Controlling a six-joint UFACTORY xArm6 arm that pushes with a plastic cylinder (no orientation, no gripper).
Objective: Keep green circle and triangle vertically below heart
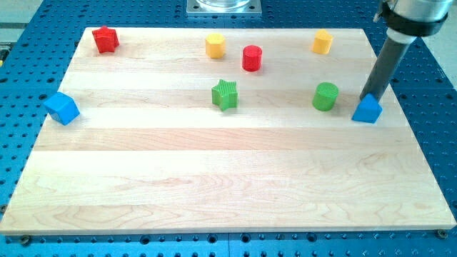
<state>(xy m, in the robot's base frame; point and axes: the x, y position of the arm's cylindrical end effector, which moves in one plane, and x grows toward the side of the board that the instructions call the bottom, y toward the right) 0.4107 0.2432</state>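
The green circle (325, 96) stands on the wooden board (214, 178) at the view's right. The blue triangle (367, 110) lies just right of it, near the board's right edge. My tip (368, 98) touches the triangle's upper side, and the dark rod rises from there toward the view's top right. Two yellow blocks sit near the top edge, one (322, 41) above the green circle and one (215, 46) at top centre. I cannot tell from their shapes which one is the heart.
A red star (105, 39) sits at the top left and a red cylinder (251, 58) right of the centre yellow block. A green star (225, 94) is mid-board. A blue cube (61, 108) sits at the left edge.
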